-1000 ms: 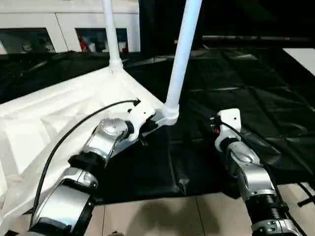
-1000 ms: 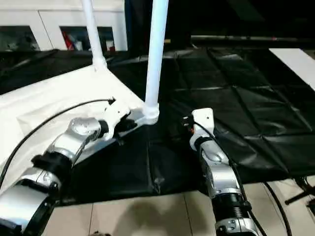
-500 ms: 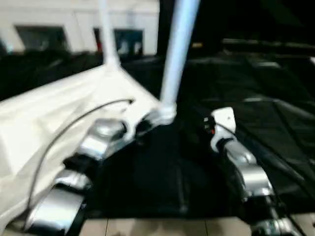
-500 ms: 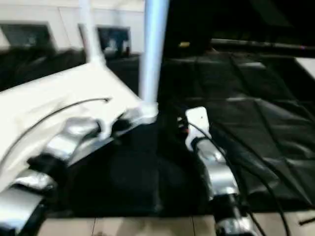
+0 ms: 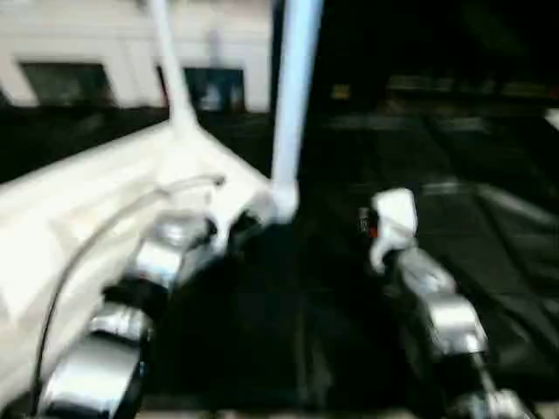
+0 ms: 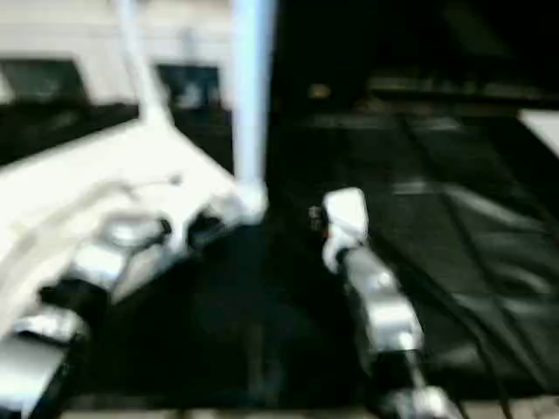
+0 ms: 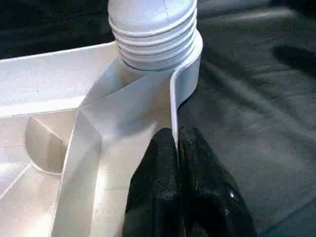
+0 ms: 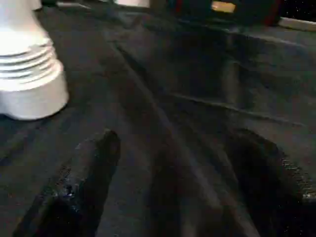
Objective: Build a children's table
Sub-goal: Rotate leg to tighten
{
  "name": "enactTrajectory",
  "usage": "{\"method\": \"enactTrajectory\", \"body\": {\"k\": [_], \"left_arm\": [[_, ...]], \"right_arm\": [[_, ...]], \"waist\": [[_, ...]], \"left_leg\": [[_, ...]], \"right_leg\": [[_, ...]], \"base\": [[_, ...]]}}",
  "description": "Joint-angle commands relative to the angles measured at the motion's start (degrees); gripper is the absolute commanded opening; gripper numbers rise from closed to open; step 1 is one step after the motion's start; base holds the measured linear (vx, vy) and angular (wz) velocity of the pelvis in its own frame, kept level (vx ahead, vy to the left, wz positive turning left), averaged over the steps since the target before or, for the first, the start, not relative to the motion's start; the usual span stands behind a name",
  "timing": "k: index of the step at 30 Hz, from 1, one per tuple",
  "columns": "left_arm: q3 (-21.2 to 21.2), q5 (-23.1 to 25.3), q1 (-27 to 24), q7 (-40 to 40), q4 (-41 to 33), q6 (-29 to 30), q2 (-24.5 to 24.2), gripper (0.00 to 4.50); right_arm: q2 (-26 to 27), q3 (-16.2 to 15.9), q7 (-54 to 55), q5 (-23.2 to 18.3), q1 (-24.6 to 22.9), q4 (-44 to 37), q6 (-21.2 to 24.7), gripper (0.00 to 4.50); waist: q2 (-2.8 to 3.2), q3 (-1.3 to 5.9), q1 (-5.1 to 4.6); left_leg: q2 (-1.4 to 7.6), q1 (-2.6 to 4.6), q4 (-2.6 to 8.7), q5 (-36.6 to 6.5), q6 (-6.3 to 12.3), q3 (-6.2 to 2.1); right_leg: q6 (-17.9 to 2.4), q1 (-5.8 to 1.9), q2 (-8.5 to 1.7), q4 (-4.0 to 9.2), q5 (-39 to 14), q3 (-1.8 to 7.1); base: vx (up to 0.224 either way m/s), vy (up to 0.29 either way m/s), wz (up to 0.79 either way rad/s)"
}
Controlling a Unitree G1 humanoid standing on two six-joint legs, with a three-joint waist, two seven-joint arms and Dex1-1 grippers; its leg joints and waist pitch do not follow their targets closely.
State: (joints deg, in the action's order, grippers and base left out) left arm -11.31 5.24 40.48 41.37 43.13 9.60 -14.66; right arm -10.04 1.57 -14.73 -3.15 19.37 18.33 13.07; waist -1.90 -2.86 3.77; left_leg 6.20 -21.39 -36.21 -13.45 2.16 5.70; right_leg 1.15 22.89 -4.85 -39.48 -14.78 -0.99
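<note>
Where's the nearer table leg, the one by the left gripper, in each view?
Left eye view: nearer leg rises near the centre.
Right eye view: same leg, left of centre.
Left wrist view: its ribbed base at top.
Right wrist view: ribbed base at left edge.
Shared landmark: the corner socket it stands in.

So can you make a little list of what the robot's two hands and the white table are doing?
left gripper: shut on the tabletop rim, beside a corner socket
right gripper: open, over the black cloth, holding nothing
legs: near leg and far leg stand up from corner sockets
tabletop: upside down, underside up
</note>
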Motion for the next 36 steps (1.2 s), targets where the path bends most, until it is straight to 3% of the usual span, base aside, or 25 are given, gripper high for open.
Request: {"method": "enactTrajectory", "body": {"k": [1,2,3,4,5,6,7,8,9,11,12,16,18,24,30,36], "left_arm": [[-0.82,-1.37,-0.73,2.95,-2.93,-2.76,0.02,0.0],[-0.56,-2.11,-0.99,4.16,-3.23,-3.05,-0.06,0.0],[-0.47,-2.69,-1.24,5.56,-3.54,-3.28,-0.26,0.0],[-0.64,-2.98,-1.43,6.79,-3.87,-3.73,-0.49,0.0],[-0.85,-3.18,-1.6,7.88,-4.19,-4.18,-0.7,0.0],[-1.16,-3.42,-1.87,9.22,-4.69,-4.76,-0.97,0.0],[-1.46,-3.54,-2.18,10.57,-5.29,-4.97,-1.22,0.0],[-2.7,-3.78,-3.14,14.37,-6.98,-6.71,-2.05,0.0],[-2.88,-3.79,-3.23,14.86,-7.16,-6.75,-2.18,0.0],[-4.44,-3.5,-3.54,17.89,-7.93,-7.27,-3.31,0.0],[-4.58,-3.58,-3.46,18.4,-7.86,-7.26,-3.4,0.0],[-5.89,-3.37,-4.17,22.05,-8.99,-8.13,-4.41,0.0],[-6.23,-3.93,-5.08,24.9,-10.61,-8.15,-4.79,0.0],[-6.72,-5.87,-6.47,28.1,-13.94,-7.16,-4.98,0.0],[-7.1,-6.35,-7.01,30.25,-15.3,-6.16,-5.11,0.0],[-7.11,-6.02,-7.04,30.15,-15.79,-6.15,-5.33,0.0]], "right_arm": [[0.89,-0.44,-2.04,-2.2,0.66,-1.41,0.61,3.72],[0.67,-0.41,-2.87,-2.67,0.69,-1.5,0.54,3.72],[0.24,-0.56,-4.29,-3.39,0.67,-1.63,0.43,3.72],[-0.18,-0.78,-5.77,-4.03,0.63,-1.77,0.66,3.72],[-0.57,-1.01,-7.07,-4.54,0.57,-1.9,0.89,3.72],[-1.05,-1.39,-8.36,-4.78,0.47,-2.13,0.98,3.72],[-1.6,-1.81,-9.77,-4.97,0.31,-2.43,1.01,3.72],[-3.59,-3.16,-14.39,-5.51,-0.31,-3.39,0.92,3.72],[-3.97,-3.4,-15.3,-5.58,-0.44,-3.59,0.92,3.72],[-7.54,-5.93,-22.55,-5.35,-1.82,-4.92,-0.06,3.72],[-8.21,-6.27,-24.29,-5.73,-2.07,-5.09,-0.19,3.92],[-10.11,-6.76,-28.95,-7.32,-2.37,-5.65,-0.51,4.2],[-12.5,-7.94,-34.73,-8.99,-2.64,-6.81,-0.2,4.38],[-12.88,-9.59,-35.09,-6.36,-1.47,-5.05,-2.56,4.45],[-12.79,-12.5,-35.84,-3.78,0.0,-2.42,-4.12,4.45],[-11.39,-12.45,-36.82,-4.68,1.28,-0.17,-5.05,4.45]], "waist": [[-0.95,4.49,1.04],[-0.44,4.63,0.9],[0.11,4.56,0.75],[0.21,4.19,0.5],[0.26,4.01,0.41],[0.36,3.62,0.44],[0.36,3.41,0.33],[0.68,3.12,0.36],[0.51,2.69,0.39],[0.78,2.48,0.51],[0.82,2.59,0.9],[0.65,2.9,1.56],[0.53,3.08,1.91],[0.67,3.39,2.4],[0.8,3.29,2.6],[0.81,3.19,2.43]], "left_leg": [[2.2,-1.0,2.78,13.14,-1.38,0.44],[2.66,-0.51,2.99,13.74,-1.43,0.46],[3.4,-0.06,3.54,10.69,-1.21,0.73],[4.51,0.42,4.31,5.34,-1.4,0.8],[5.02,0.6,4.69,2.85,-1.37,0.83],[5.59,0.96,5.21,-1.73,-1.44,1.36],[5.95,0.95,5.49,-3.46,-1.56,1.49],[6.42,1.39,5.91,-7.62,-2.33,1.92],[6.62,1.47,6.18,-11.03,-3.22,2.41],[6.8,1.8,6.42,-14.53,-4.42,2.78],[6.94,2.01,6.41,-14.66,-4.72,3.04],[6.94,1.42,6.47,-12.14,-4.89,3.2],[7.09,1.21,6.35,-9.87,-4.0,3.26],[6.95,0.96,6.06,-5.86,-2.64,3.47],[7.03,1.1,6.32,-7.53,-3.5,3.45],[6.99,0.97,6.45,-8.56,-3.85,3.39]], "right_leg": [[-4.71,-5.61,-3.27,3.67,41.17,1.92],[-5.36,-5.24,-2.99,3.49,42.86,1.53],[-7.52,-4.9,-2.83,4.09,39.01,1.12],[-11.43,-4.66,-2.96,4.9,28.36,0.78],[-13.24,-4.59,-3.04,5.3,22.15,0.64],[-15.61,-4.3,-3.26,6.13,11.87,0.76],[-16.23,-4.25,-3.41,6.46,7.51,0.75],[-16.52,-3.85,-3.46,7.22,-0.33,0.69],[-15.78,-3.56,-3.48,7.77,-6.18,0.9],[-14.26,-3.16,-3.6,8.41,-12.31,1.07],[-13.41,-2.84,-3.78,8.67,-13.63,1.22],[-12.82,-2.83,-3.84,8.37,-11.33,1.22],[-13.44,-3.04,-3.83,7.94,-7.15,1.17],[-14.99,-2.98,-3.78,7.35,-0.87,0.89],[-14.84,-2.94,-3.73,7.56,-2.68,0.86],[-14.57,-2.99,-3.79,7.7,-3.85,0.89]], "base": [[0.014,-0.084,0.06],[-0.017,-0.056,0.04],[0.0,0.0,0.0],[0.0,0.0,0.0],[-0.059,0.0,0.07],[-0.076,0.018,0.04],[-0.076,0.018,0.04],[-0.077,0.029,0.04],[-0.067,0.026,0.06],[-0.059,0.023,0.06],[0.0,0.0,0.0],[0.0,0.0,0.0],[0.0,0.0,0.0],[0.0,0.0,0.0],[0.0,0.0,0.0],[0.0,0.0,0.0]]}}
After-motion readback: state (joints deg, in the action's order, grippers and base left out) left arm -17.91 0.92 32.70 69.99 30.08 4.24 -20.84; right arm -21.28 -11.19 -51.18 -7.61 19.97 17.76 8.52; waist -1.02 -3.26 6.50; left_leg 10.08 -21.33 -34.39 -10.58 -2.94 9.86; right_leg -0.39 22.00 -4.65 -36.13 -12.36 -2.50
